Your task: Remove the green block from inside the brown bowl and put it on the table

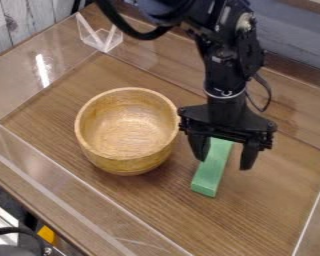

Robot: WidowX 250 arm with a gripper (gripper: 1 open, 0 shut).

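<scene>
I see the green block as one plain bright green, with no marking on it. The brown bowl is light honey-brown wood outside, paler inside with fine ringed grain. The table is dark brown with long wood-grain streaks. My gripper and its arm are black. The acrylic walls are clear, with white glare.

The gripper stands in front of the green block's upper end and hides it, the arm's upper part runs off the top edge, and the table is cut off at the right and bottom.
</scene>
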